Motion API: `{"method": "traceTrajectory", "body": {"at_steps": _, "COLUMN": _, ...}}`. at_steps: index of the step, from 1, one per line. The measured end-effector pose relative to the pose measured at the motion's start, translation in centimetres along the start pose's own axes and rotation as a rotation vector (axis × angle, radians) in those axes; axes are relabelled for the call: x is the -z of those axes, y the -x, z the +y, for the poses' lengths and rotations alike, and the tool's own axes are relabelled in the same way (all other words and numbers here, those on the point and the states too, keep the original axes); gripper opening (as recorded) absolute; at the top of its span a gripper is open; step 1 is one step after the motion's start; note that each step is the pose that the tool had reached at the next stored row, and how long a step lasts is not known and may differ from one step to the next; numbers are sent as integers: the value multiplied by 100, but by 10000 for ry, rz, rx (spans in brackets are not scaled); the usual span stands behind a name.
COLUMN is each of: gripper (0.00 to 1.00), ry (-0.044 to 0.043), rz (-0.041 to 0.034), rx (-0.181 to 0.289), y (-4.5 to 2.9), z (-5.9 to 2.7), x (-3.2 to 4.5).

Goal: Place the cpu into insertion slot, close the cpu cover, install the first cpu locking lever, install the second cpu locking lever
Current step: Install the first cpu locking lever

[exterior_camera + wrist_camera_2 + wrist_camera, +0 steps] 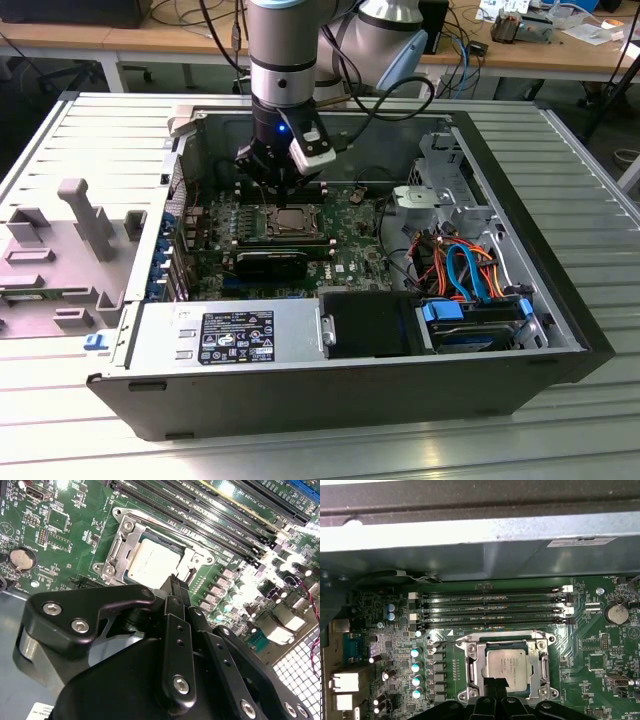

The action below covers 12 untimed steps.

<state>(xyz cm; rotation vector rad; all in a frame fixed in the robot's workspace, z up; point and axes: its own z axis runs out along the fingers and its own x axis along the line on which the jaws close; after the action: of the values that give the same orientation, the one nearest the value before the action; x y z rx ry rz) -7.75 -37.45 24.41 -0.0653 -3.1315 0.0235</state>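
Inside the open computer case (pixel 560 300) on the slatted tabletop (pixel 60 140), the arm holds the tool (pixel 277 180) low over the green board (pixel 350 235), just beside the insertion slot (pixel 285 222); in both wrist views the cpu (pixel 506 663) lies flat in the slot, its silver top exposed, so placement appears complete; the cpu cover (pixel 539 660) appears to be folded down around the chip, its frame bordering the chip on all sides, though whether it is fully seated cannot be confirmed; the state of the locking levers cannot be told from these views. In the second wrist view the fingers (pixel 176 592) are pressed together into a narrow tip, holding nothing, with the tip at the near edge of the socket frame; the step in hand is judged to be work on the cover or a lever. To do this well, keep the closed tip on the metal frame or lever only, never on the chip top; press straight and slowly; keep clear of the memory slots (pixel 495 607) beside the socket.
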Motion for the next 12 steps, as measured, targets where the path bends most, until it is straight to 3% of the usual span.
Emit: {"method": "traceTrajectory", "body": {"at_steps": 12, "gripper": 11, "ry": -3, "rz": -6, "rx": 340, "y": 0, "z": 0, "x": 0}}
